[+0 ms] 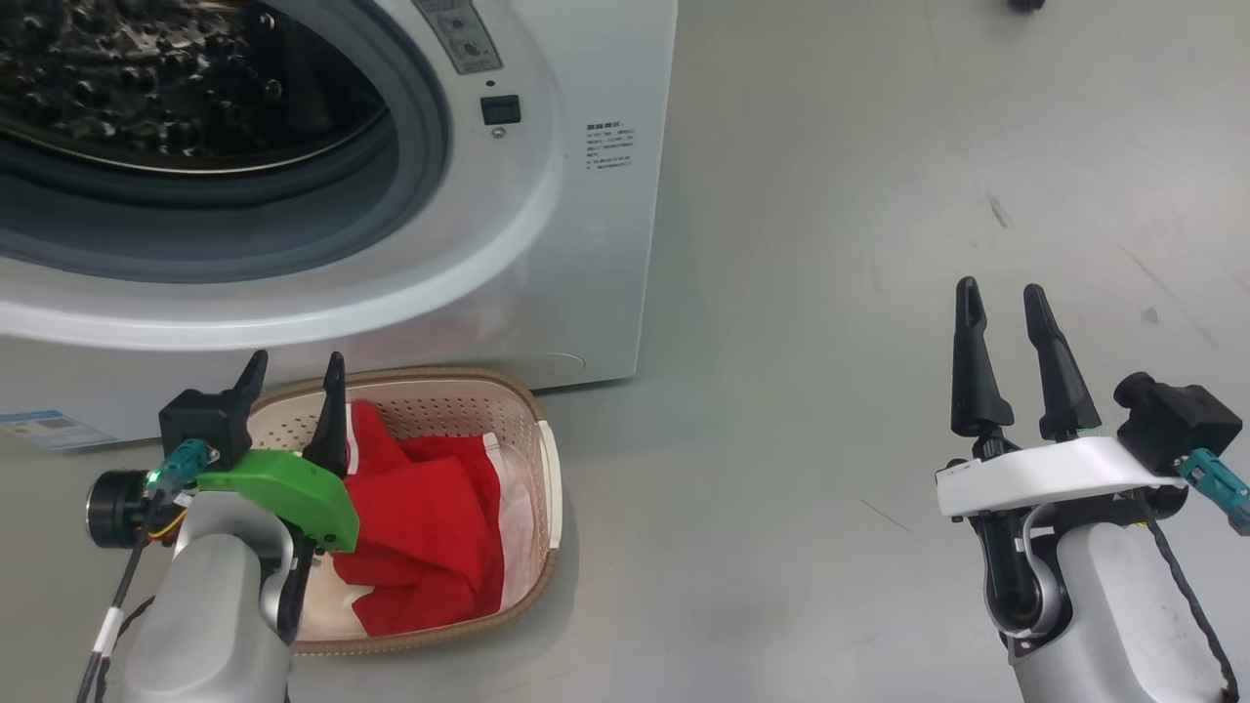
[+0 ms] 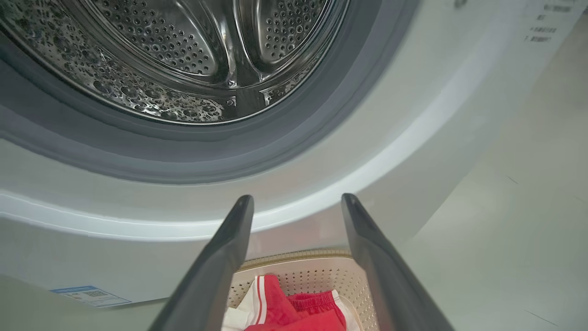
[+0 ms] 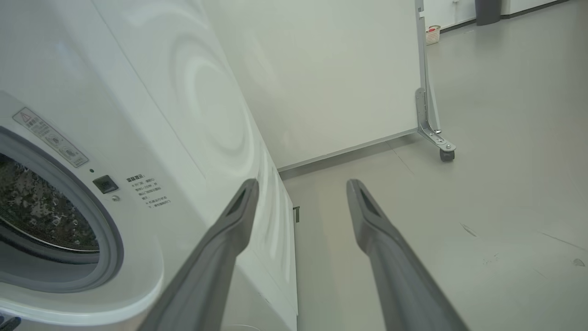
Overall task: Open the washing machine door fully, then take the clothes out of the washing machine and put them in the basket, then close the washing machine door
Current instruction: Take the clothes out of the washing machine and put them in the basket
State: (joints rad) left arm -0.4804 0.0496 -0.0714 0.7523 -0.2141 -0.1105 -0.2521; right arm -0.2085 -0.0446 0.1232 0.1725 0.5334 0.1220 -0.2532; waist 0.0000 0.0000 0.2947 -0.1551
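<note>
The white washing machine point(image 1: 547, 244) stands at the upper left with its round grey-gasketed opening uncovered; its door is out of view. In the left wrist view the steel drum point(image 2: 183, 55) holds no fabric that I can see. The cream basket point(image 1: 547, 459) sits on the floor just in front of the machine, with the red, white-trimmed clothes point(image 1: 430, 527) lying inside it. My left gripper point(image 1: 297, 359) hangs open over the basket's left part, holding nothing. Off to the right, my right gripper point(image 1: 1000, 287) stands open above bare floor.
A blue label sticker point(image 1: 44, 428) is on the machine's lower front. In the right wrist view a white partition panel point(image 3: 321, 69) on a caster point(image 3: 446, 154) stands behind and right of the machine. Grey floor spreads to the right.
</note>
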